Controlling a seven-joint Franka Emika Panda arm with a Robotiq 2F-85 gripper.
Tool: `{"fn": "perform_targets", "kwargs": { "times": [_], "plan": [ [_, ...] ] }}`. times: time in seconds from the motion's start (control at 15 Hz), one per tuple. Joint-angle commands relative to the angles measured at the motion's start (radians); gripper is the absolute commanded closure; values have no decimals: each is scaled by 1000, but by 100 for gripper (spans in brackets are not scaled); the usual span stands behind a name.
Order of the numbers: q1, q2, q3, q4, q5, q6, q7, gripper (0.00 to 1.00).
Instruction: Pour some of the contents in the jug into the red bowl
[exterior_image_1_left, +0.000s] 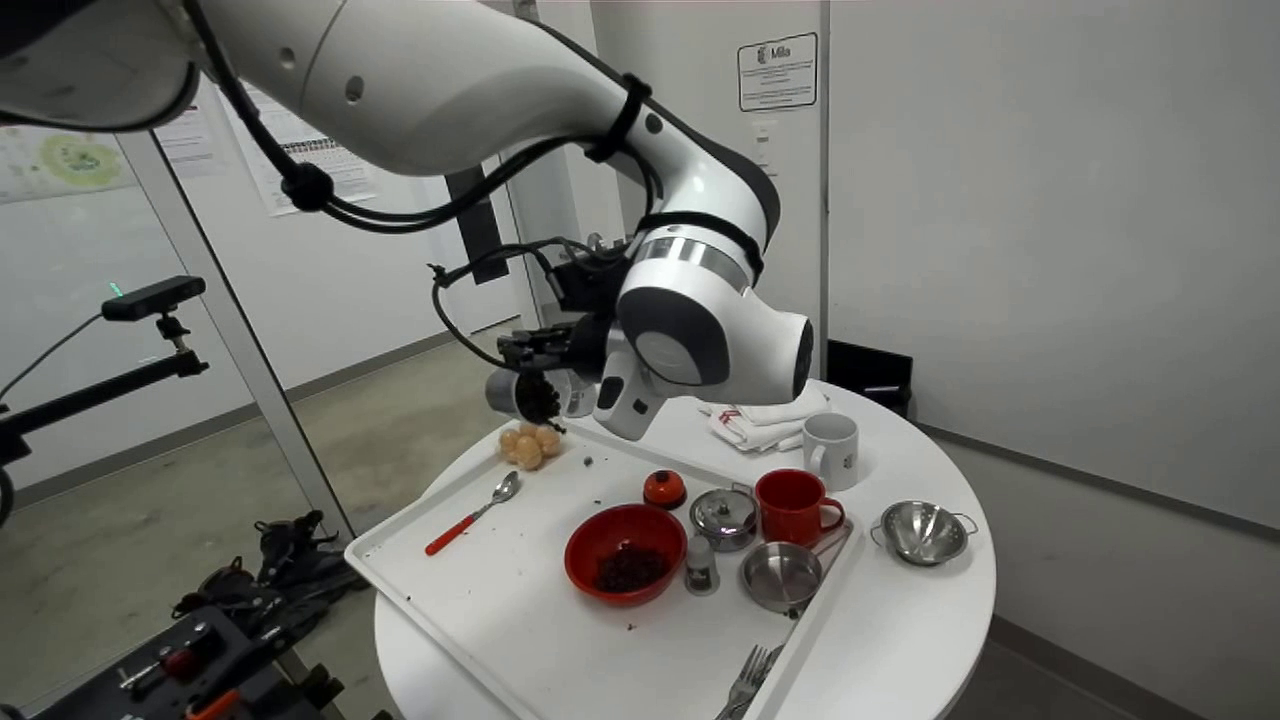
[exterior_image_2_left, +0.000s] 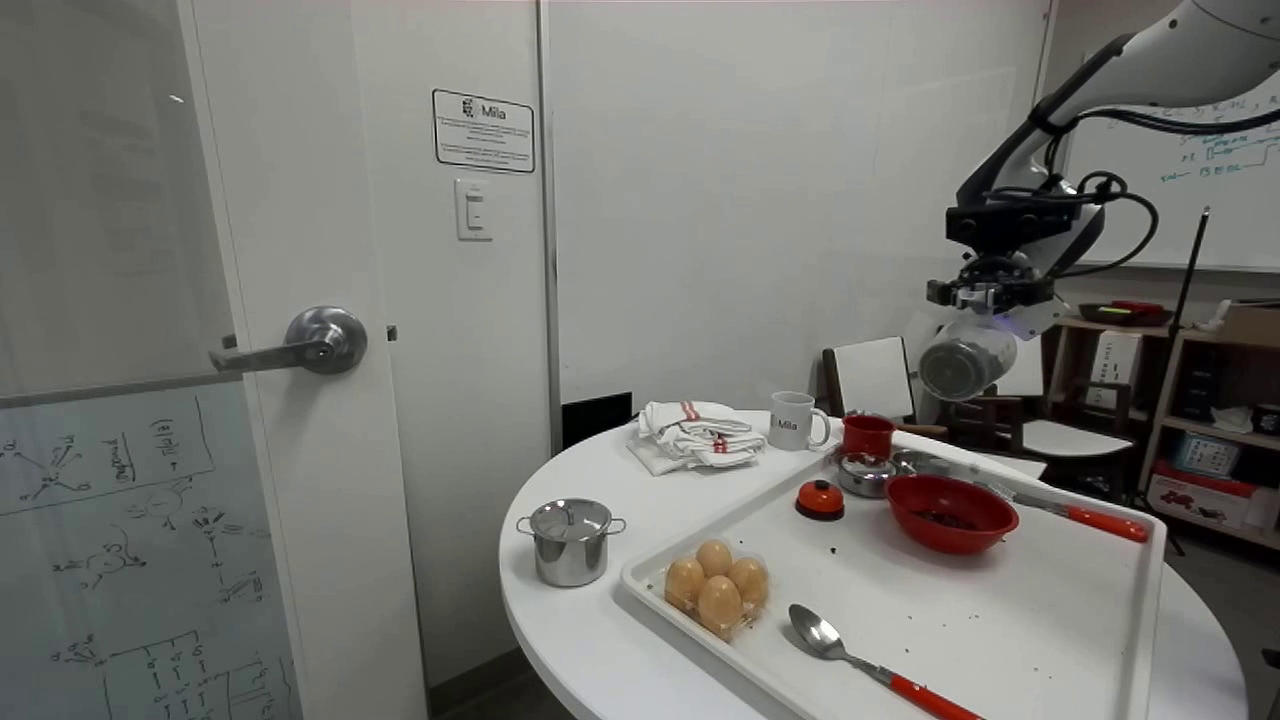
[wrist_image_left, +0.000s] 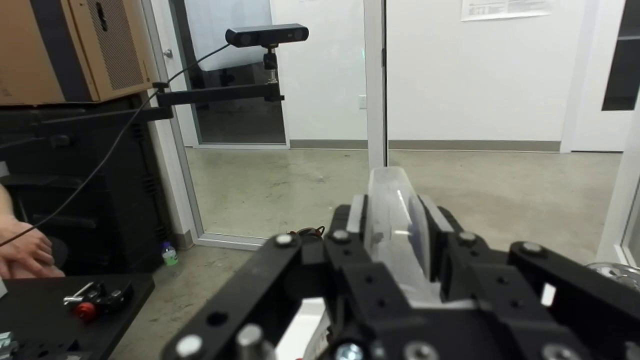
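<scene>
Pale wall panels (exterior_image_1_left: 1050, 230) and a lever-handled door (exterior_image_2_left: 290, 200) form the backdrop as we follow a pour. Across reaches a robot arm (exterior_image_1_left: 520, 95), bent over a round, cornerless white tabletop (exterior_image_1_left: 920, 630). Covering much of that tabletop lies a rimmed white tray (exterior_image_1_left: 510, 600), meant, we judge, to catch strays. A folded towel (exterior_image_2_left: 700, 433) sits off the tray by the tabletop's far edge in both exterior views, presumably to be out of the way. On the tray, well in from the tabletop's edges, stands the red bowl (exterior_image_1_left: 620, 522), placed, we suppose, where it can best be reached from above.

High over the tray, our claw (wrist_image_left: 396, 214) grips the grey jug (exterior_image_2_left: 967, 360), tipped roughly onto its side; whether by wall or handle, we cannot tell. Its mouth faces the bowl's side, a tilt meant, we believe, to let gravity empty it. We judge it not squarely over the bowl, so a fuller tip could miss.

Smaller goods line the margins: a steel strainer (exterior_image_1_left: 922, 532) by the tabletop's right edge in an exterior view, and brown eggs (exterior_image_2_left: 718, 590), bundled close toward the left edge in both exterior views, perhaps so they cannot roll. Smallest are the dark contents (exterior_image_1_left: 541, 398) crowding the jug's mouth, the like dark pieces (exterior_image_1_left: 630, 570) in the bowl, which we read as part of the task done, and stray dark specks (exterior_image_1_left: 588, 461) on the tray.
</scene>
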Motion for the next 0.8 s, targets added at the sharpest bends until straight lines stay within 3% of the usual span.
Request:
{"fn": "perform_targets", "kwargs": {
  "times": [0.0, 0.53, 0.73],
  "plan": [
    [51, -11, -30, 6, -16, 65, 33, 90],
    [204, -40, -27, -25, -193, 378, 134, 90],
    [276, -80, -16, -73, -252, 571, 164, 90]
  ]
}}
